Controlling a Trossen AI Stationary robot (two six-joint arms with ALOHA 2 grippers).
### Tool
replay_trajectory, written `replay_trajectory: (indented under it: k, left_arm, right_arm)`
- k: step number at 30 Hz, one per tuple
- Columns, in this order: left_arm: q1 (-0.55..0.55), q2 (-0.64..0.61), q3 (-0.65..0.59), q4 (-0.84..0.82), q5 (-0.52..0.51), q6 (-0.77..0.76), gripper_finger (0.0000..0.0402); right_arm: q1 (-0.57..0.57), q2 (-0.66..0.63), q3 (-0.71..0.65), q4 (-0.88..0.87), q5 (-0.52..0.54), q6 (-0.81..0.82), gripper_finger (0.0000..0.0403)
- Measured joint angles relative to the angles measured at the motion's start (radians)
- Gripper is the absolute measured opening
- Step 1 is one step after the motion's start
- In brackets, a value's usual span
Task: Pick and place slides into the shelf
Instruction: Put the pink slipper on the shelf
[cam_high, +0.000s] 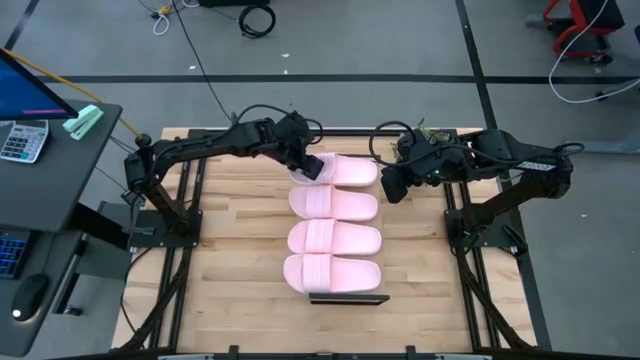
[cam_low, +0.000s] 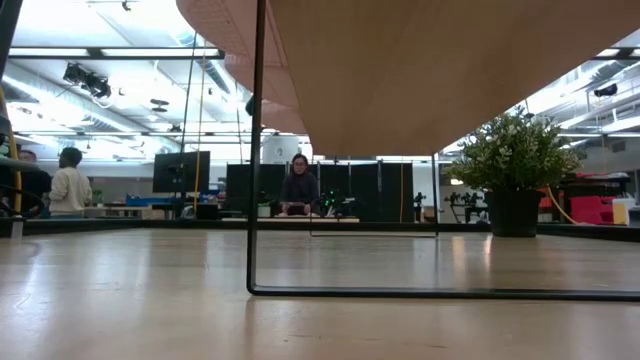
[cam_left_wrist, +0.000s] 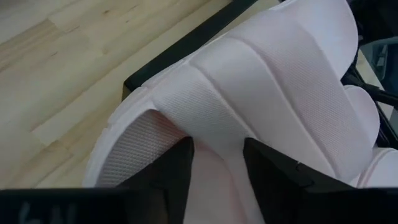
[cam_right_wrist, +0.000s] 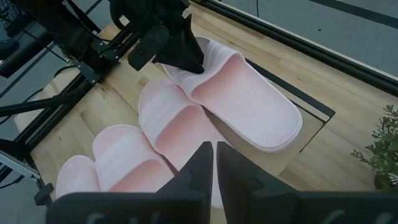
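**Pink slides on shelf, left gripper at the far slide**

Pink foam slides (cam_high: 333, 222) lie in a row of four along the shelf (cam_high: 347, 297). We see the left gripper (cam_high: 306, 168) clamped on the strap end of the far slide (cam_high: 345, 171), at the shelf's far end. We see the right gripper (cam_high: 393, 186) hovering beside that end, fingers together and holding nothing.
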Motion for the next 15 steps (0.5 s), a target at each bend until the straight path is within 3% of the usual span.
replay_trajectory:
  k: [5, 15]
  left_arm:
    - [-0.015, 0.0, 0.001, -0.003, -0.058, 0.003, 0.0176]
    - [-0.031, 0.004, 0.003, -0.034, -0.079, 0.017, 0.0167]
  right_arm:
    - [0.0, 0.0, 0.0, 0.0, 0.0, 0.0, 0.0029]
    - [0.0, 0.0, 0.0, 0.0, 0.0, 0.0, 0.0029]
